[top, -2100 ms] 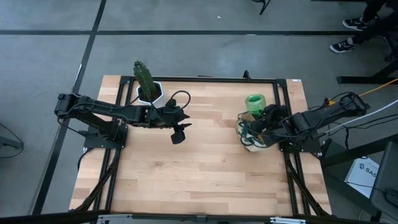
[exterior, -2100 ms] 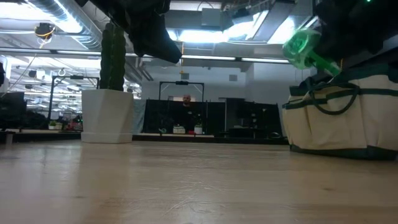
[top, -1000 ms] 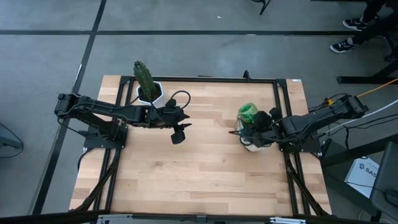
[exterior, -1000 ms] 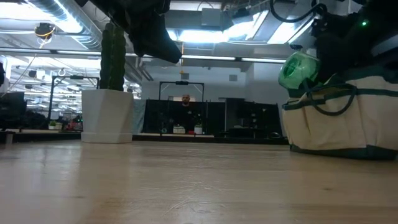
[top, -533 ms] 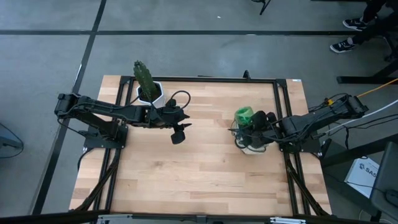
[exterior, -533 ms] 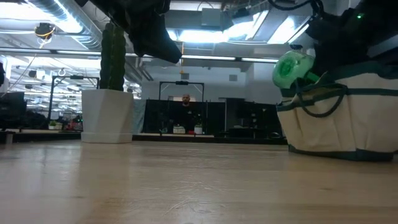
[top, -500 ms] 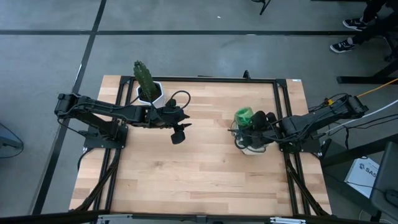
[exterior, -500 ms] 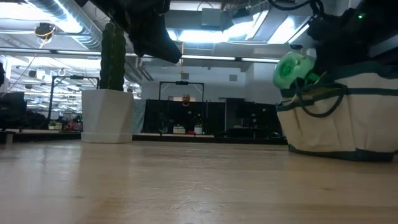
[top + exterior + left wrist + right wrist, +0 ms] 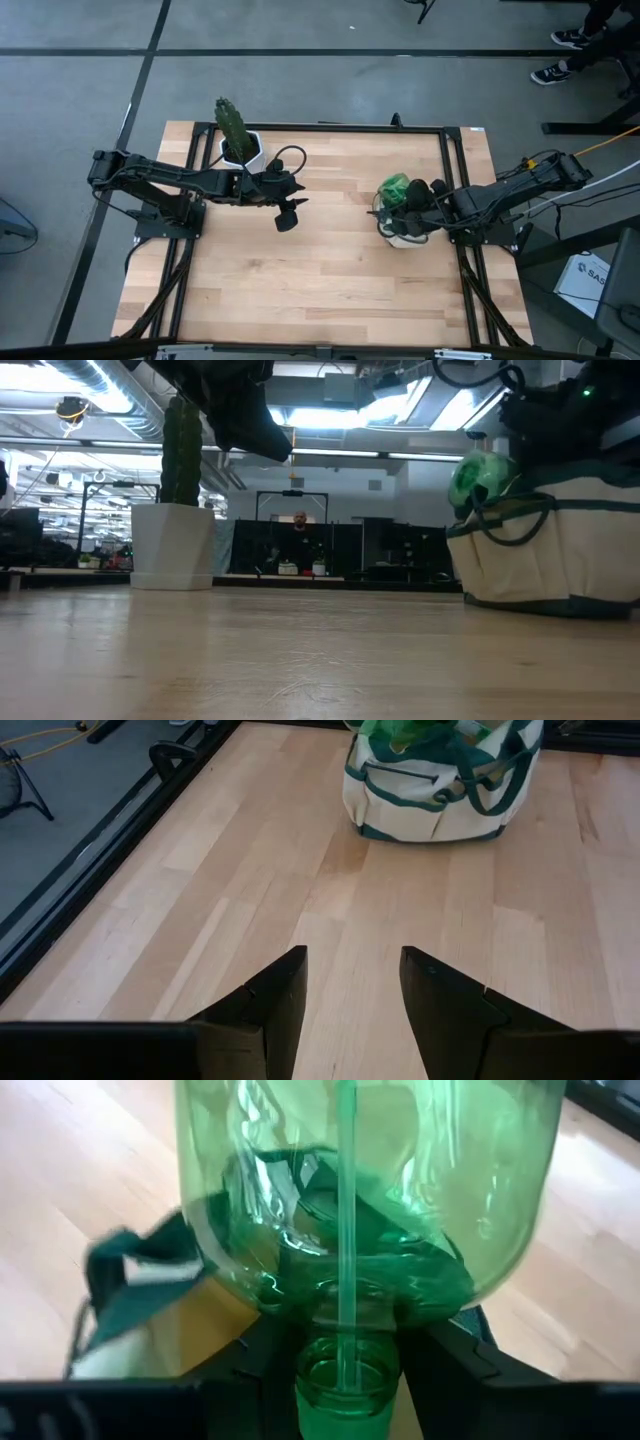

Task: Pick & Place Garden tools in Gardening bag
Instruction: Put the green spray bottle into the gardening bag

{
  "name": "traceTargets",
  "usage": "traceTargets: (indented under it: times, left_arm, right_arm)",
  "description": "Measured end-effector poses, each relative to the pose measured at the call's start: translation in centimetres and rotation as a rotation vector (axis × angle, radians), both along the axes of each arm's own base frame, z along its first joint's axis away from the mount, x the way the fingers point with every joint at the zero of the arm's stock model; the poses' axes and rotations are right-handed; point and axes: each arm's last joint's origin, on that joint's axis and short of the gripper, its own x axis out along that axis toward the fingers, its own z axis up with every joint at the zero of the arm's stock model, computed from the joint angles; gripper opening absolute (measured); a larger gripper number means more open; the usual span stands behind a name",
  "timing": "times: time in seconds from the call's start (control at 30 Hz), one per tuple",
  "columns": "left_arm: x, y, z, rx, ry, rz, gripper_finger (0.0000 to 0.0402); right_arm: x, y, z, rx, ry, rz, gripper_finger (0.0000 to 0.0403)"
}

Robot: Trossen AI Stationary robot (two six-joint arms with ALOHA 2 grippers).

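Note:
The green translucent spray bottle [image 9: 394, 188] is in my right gripper [image 9: 414, 195], over the left rim of the cream gardening bag [image 9: 404, 231]. The bag has dark green trim and stands on the table's right part. In the low view the bottle [image 9: 481, 479] sits at the bag's [image 9: 550, 555] top edge, behind a green handle. My left gripper [image 9: 286, 216] is open and empty above the table's middle left, and its wrist view shows the bag [image 9: 440, 790] far ahead. No other tool shows outside the bag. My right gripper pinches the bottle's neck [image 9: 345, 1365] between its two fingers [image 9: 262, 1370]. The fingers come from the table's right, pointing steeply down. The bottle's body [image 9: 360, 1190] points away from the wrist toward the table's left. Whether it touches the bag's mouth, I cannot tell.
A cactus in a white pot [image 9: 238, 142] stands at the table's far left, just behind my left arm. Bare wood [image 9: 330, 280] lies between the two arms and along the near edge. A black frame rail [image 9: 340, 128] runs along the far edge.
My right gripper has carried the bottle a little toward the table's left and near edge, then down to the bag's top edge. The bag has slid slightly toward the table's left.

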Motion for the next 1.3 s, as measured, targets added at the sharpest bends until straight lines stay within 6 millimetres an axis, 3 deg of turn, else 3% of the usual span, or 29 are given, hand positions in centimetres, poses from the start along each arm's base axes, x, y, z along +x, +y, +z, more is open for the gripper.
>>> traceTargets:
  times: [0.2,0.47,0.7,0.93,1.3]
  left_arm:
    - [0.0,0.0,0.0,0.0,0.0,0.0,0.0157]
    - [0.0,0.0,0.0,0.0,0.0,0.0,0.0157]
    - [0.0,0.0,0.0,0.0,0.0,0.0,0.0157]
    - [0.0,0.0,0.0,0.0,0.0,0.0,0.0157]
    - [0.0,0.0,0.0,0.0,0.0,0.0,0.0157]
  right_arm:
    - [0.5,0.8,1.6,0.052,-0.02,0.109,0.015]
    - [-0.6,2.3,3.7,0.074,0.006,0.15,0.015]
    - [-1.4,3.3,3.6,0.046,0.035,0.217,0.0153]
    - [-1.7,3.4,3.6,0.032,0.074,0.253,0.0203]
    - [-1.3,3.6,3.0,0.063,0.148,0.298,0.0231]
